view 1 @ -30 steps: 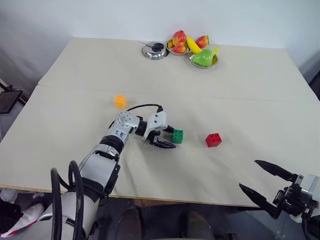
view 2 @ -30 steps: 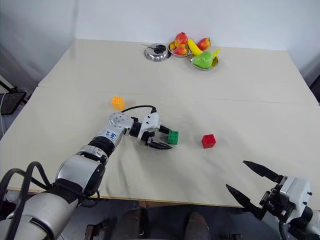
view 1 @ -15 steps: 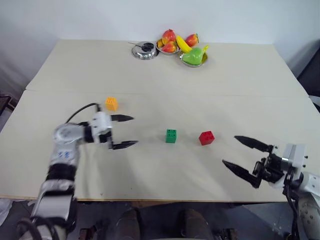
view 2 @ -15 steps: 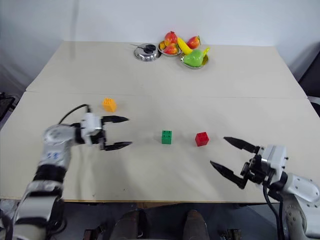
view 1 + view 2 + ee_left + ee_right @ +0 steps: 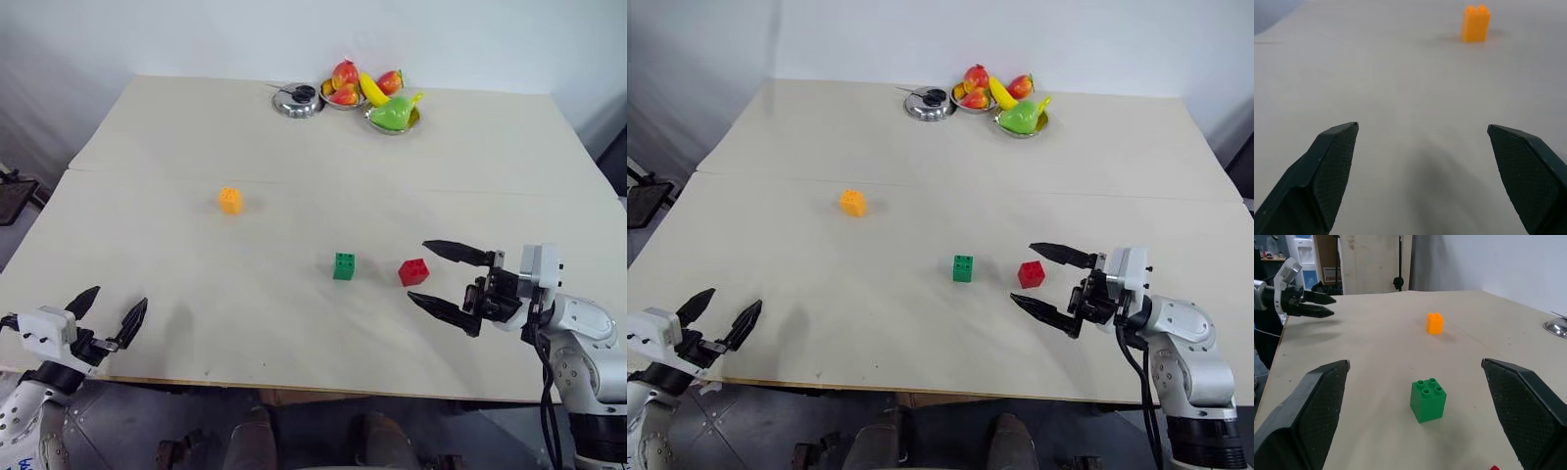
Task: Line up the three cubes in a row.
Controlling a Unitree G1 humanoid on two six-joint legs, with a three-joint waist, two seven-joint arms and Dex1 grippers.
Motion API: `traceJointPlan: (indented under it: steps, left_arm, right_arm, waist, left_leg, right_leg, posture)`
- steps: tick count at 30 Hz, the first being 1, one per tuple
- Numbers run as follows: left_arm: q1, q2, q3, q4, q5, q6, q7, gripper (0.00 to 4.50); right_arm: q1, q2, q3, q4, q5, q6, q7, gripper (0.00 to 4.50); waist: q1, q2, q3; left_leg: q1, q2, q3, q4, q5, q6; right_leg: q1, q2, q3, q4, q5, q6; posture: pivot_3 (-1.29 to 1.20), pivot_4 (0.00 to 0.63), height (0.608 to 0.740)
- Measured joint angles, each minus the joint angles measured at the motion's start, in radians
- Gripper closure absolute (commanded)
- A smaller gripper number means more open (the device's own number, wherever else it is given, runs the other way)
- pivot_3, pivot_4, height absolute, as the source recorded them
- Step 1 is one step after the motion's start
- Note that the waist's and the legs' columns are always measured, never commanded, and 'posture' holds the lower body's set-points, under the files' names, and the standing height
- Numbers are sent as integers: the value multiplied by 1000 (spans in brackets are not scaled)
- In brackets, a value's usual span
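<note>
Three cubes stand on the beige table point(image 5: 196, 274). The orange-yellow cube point(image 5: 230, 200) is at the left. The green cube point(image 5: 344, 266) is in the middle, and the red cube point(image 5: 414, 272) is close on its right. My right gripper point(image 5: 417, 270) is open and comes in from the right. Its fingertips point(image 5: 424, 244) straddle the red cube in the head views. In the right wrist view the green cube point(image 5: 1428, 399) lies ahead between the fingers. My left gripper point(image 5: 120, 297) is open over the table's front left edge, far from the cubes. It points toward the orange-yellow cube point(image 5: 1476, 23).
Metal bowls point(image 5: 299, 101) and toy fruit point(image 5: 375, 90) sit at the table's far edge. A seam point(image 5: 147, 177) crosses the table behind the cubes. A dark stand point(image 5: 15, 194) is off the table's left side.
My left gripper drew away from the green cube and swung to the table's front left edge. My right gripper advanced leftward up to the red cube. The cubes have stayed put.
</note>
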Motion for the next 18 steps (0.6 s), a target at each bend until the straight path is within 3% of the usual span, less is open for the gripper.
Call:
traceJointPlan:
  steps: [6,11,18]
  left_arm:
    - [-198,25,-121,-6,-14,124,41,18]
    - [-677,27,-304,265,60,300,146,18]
    - [-948,-3,-433,643,182,243,175,18]
  right_arm:
    - [13,0,-1,-1,-3,-2,-1,0]
    - [43,-1,14,-42,-2,12,-15,0]
    - [74,5,18,-86,-10,25,-73,0]
  waist:
    - [-3,0,0]
    - [10,-2,-1]
    - [-16,-2,-1]
  left_leg:
    - [0,0,0,0,1,-2]
    - [-1,-1,0,0,2,-2]
    - [0,0,3,-6,2,-2]
  right_leg:
    - [-1,1,0,1,0,0]
    - [0,1,0,-1,2,1]
    - [-2,2,0,-2,2,1]
  posture:
    - [0,150,740]
    - [0,150,740]
    - [0,150,740]
